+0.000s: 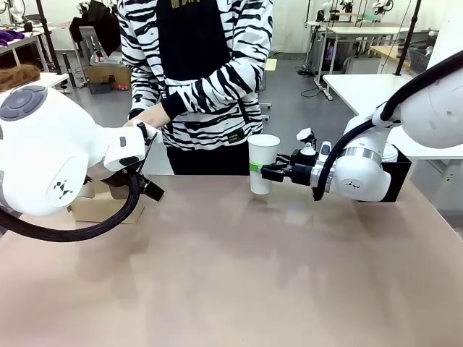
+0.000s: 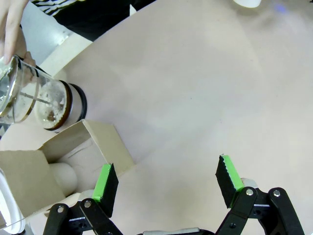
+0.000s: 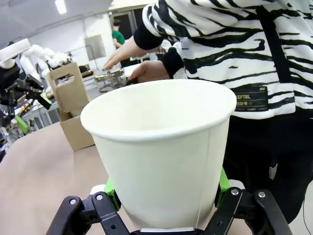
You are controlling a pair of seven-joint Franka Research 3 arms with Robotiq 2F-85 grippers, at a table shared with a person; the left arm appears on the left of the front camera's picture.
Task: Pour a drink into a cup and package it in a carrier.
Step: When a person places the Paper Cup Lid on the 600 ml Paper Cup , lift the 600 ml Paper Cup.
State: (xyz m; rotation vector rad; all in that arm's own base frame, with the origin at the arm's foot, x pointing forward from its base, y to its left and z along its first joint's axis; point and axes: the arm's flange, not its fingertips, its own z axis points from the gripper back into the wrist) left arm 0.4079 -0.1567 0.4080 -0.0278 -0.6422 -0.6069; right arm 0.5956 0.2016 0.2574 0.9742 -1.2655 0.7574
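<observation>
At the left of the table (image 1: 231,282), the front view gives us the bulky left arm with the tan carrier (image 1: 98,208) half hidden behind it. The person's hand (image 1: 148,116) is just above.

The left wrist view opens that corner up. We look down on the carrier's cardboard wall, with a glass pitcher (image 2: 46,100) just beside it. A hand is at the pitcher's top, and a brownish drink (image 2: 53,113) shows low inside the glass. The left gripper (image 2: 167,181) hangs over bare tabletop beside the carrier. Its jaws are spread wide and its green pads (image 2: 104,182) touch nothing.

Toward the middle, the tall white cup (image 1: 262,160) stands upright near the table's far edge, in front of the person. The right gripper (image 1: 269,172) reaches it from the right and is clamped on its lower half.

The right wrist view confirms the grip: we see a pad pressed against each side of the paper wall. From there we look across the open rim, though we cannot tell what is inside. Beyond the rim are the carrier's upright handle and both of the person's hands on the pitcher.

At the far right, a black box (image 1: 400,173) sits behind the right arm.
</observation>
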